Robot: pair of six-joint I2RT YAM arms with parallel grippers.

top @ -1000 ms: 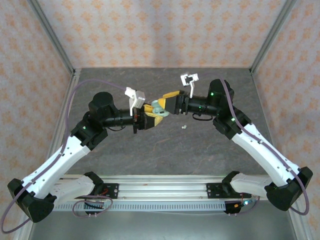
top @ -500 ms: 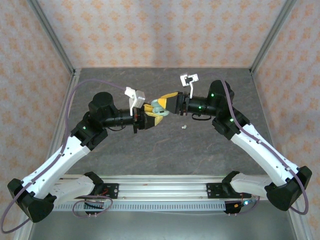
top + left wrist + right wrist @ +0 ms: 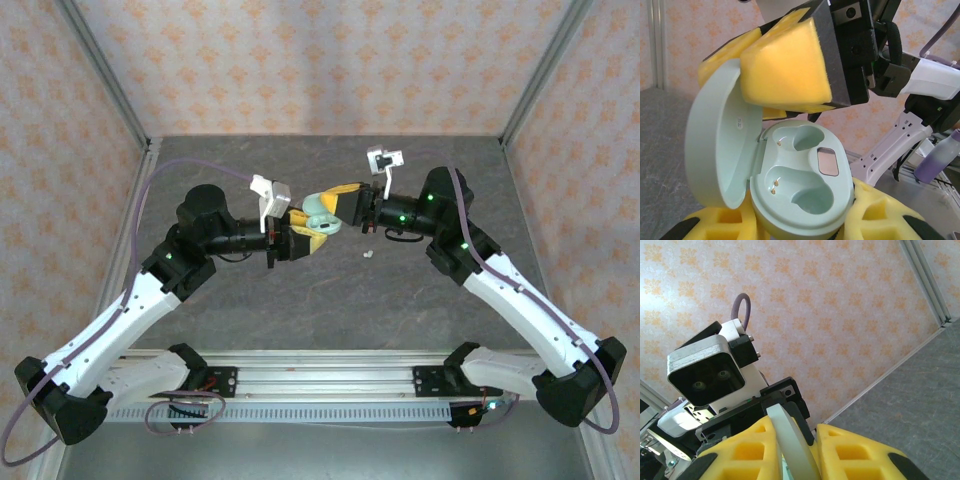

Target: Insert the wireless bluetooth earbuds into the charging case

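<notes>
The pale mint charging case (image 3: 805, 192) sits between the yellow foam fingers of my left gripper (image 3: 303, 238), which is shut on its base above the table's middle. Its lid (image 3: 720, 145) stands open to the left, and both wells are empty. My right gripper (image 3: 335, 206) reaches in from the right, and its yellow fingers (image 3: 785, 70) pinch the lid's upper edge. In the right wrist view the lid's rim (image 3: 790, 435) runs between that gripper's two pads. One tiny whitish earbud (image 3: 367, 254) lies on the table below the right gripper.
A dark grey mat (image 3: 320, 300) covers the table, walled by patterned panels (image 3: 320, 60) at the back and sides. An aluminium rail (image 3: 320, 375) runs along the near edge between the arm bases.
My right gripper has closed its fingers onto the case lid. The left gripper and the case base have stayed put.
</notes>
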